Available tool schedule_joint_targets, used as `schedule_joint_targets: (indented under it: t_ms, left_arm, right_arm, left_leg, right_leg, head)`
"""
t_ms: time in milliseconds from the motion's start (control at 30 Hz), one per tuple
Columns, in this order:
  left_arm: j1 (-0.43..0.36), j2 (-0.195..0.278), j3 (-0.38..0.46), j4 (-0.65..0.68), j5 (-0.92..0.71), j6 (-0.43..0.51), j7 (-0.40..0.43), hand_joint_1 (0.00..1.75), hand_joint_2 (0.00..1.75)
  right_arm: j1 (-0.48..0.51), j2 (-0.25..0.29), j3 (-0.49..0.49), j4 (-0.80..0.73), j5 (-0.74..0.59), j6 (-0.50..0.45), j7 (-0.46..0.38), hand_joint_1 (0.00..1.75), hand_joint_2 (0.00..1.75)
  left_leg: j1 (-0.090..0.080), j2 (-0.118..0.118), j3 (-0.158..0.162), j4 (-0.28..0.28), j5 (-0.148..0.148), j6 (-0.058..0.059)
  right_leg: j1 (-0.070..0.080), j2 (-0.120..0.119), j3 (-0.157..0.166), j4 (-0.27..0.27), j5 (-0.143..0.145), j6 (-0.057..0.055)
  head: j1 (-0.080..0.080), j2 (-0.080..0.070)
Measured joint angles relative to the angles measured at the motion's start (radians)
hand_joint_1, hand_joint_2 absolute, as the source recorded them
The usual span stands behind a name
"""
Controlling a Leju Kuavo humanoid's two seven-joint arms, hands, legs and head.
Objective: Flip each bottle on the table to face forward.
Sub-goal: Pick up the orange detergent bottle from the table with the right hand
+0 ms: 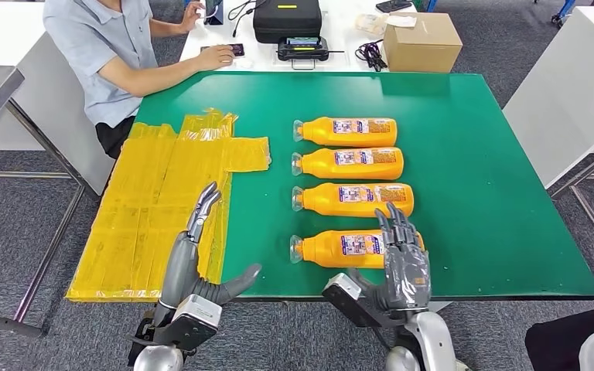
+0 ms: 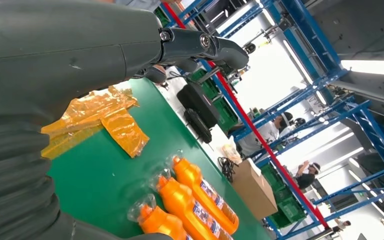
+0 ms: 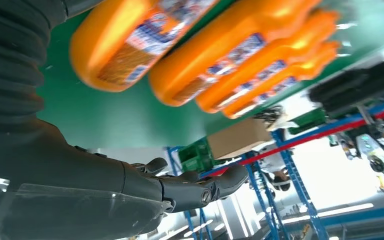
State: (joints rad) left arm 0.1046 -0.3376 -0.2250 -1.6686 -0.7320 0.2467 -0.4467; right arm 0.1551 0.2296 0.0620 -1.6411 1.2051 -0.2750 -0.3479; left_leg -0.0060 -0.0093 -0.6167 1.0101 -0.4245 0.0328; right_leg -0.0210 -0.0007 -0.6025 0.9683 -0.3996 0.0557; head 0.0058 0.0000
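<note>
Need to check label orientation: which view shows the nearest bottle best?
Head view. The nearest bottle lies whole on the green table, label up, only its base end covered by the right hand. Right wrist view shows its base half close but blurred. Left wrist view catches just its capped neck at the frame edge.

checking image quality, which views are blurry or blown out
Head view: sharp, evenly lit. Left wrist view: background windows blown out, hand cover close and soft. Right wrist view: nearest bottle motion-blurred, bright glare behind the cardboard box.
</note>
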Motion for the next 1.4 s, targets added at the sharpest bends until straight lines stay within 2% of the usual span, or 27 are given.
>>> schedule_joint_targets:
  t_ms: [267,567,733,1400]
  left_arm:
    - [-0.003,0.0,-0.012,0.013,0.003,0.002,-0.013,0.0,1.75]
    - [-0.006,0.002,-0.023,0.017,0.003,0.002,-0.014,0.0,1.75]
    - [-0.006,0.002,-0.023,0.018,0.007,0.003,-0.014,0.0,1.75]
    - [-0.016,0.011,-0.05,0.043,0.003,0.005,-0.019,0.0,1.75]
  right_arm:
    - [-0.042,-0.056,-0.022,0.106,0.05,0.029,0.021,0.0,1.75]
    - [-0.078,-0.073,-0.023,0.179,0.069,0.029,0.03,0.0,1.75]
    - [-0.088,-0.085,-0.012,0.203,0.093,0.053,0.062,0.0,1.75]
    - [-0.188,-0.203,-0.003,0.376,0.108,0.066,0.112,0.0,1.75]
  left_leg:
    - [0.0,0.0,0.0,0.0,0.0,0.0]
    - [0.0,0.0,0.0,0.0,0.0,0.0]
    - [0.0,0.0,0.0,0.0,0.0,0.0]
    - [0.0,0.0,0.0,0.0,0.0,0.0]
  right_leg:
    - [0.0,0.0,0.0,0.0,0.0,0.0]
    - [0.0,0.0,0.0,0.0,0.0,0.0]
    - [0.0,0.0,0.0,0.0,0.0,0.0]
    - [0.0,0.0,0.0,0.0,0.0,0.0]
  head:
    - [0.0,0.0]
    - [0.0,0.0]
    - [0.0,0.0]
    - [-0.001,0.0]
